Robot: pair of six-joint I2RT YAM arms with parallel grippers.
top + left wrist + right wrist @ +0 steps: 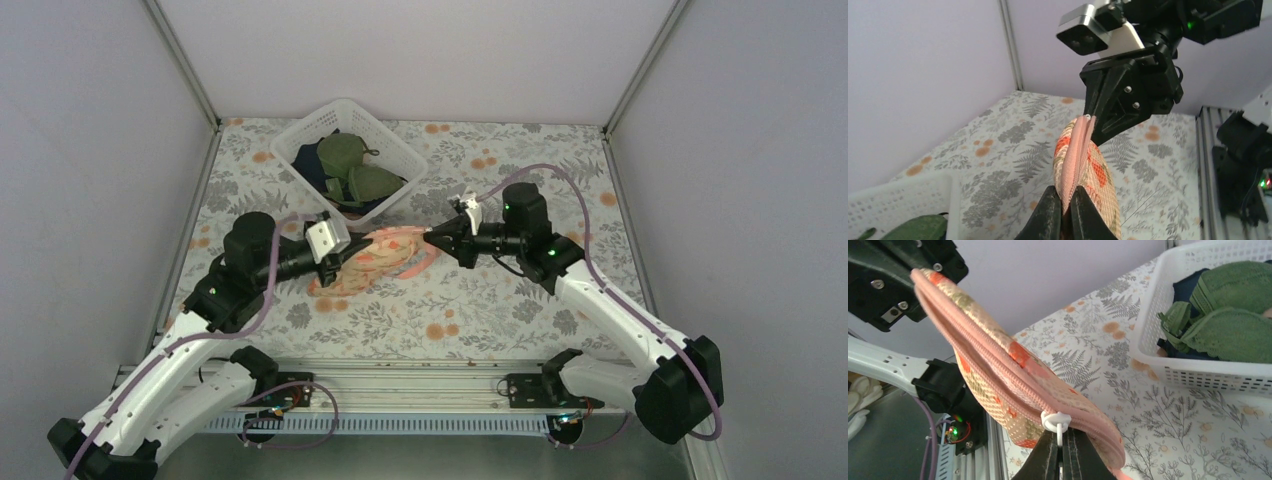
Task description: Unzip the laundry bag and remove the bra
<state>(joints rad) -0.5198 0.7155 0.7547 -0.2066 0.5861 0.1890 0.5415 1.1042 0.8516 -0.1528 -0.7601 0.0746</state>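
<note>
The peach-pink laundry bag [375, 258] with orange-red flower print hangs in the air between my two grippers, its zipper edge still closed. My left gripper [335, 262] is shut on the bag's pink zipper edge [1074, 175] at the left end. My right gripper [432, 236] is shut on the white zipper pull [1057, 422] at the bag's right end [1013, 375]. The right gripper also shows in the left wrist view [1091, 120], at the bag's far end. The peach bra is hidden.
A white lattice basket [300, 140] with olive-green bras [352, 170] stands at the back, just behind the bag; it also shows in the right wrist view [1168, 370]. The flower-print tablecloth [480, 320] covers the table. Grey walls enclose three sides.
</note>
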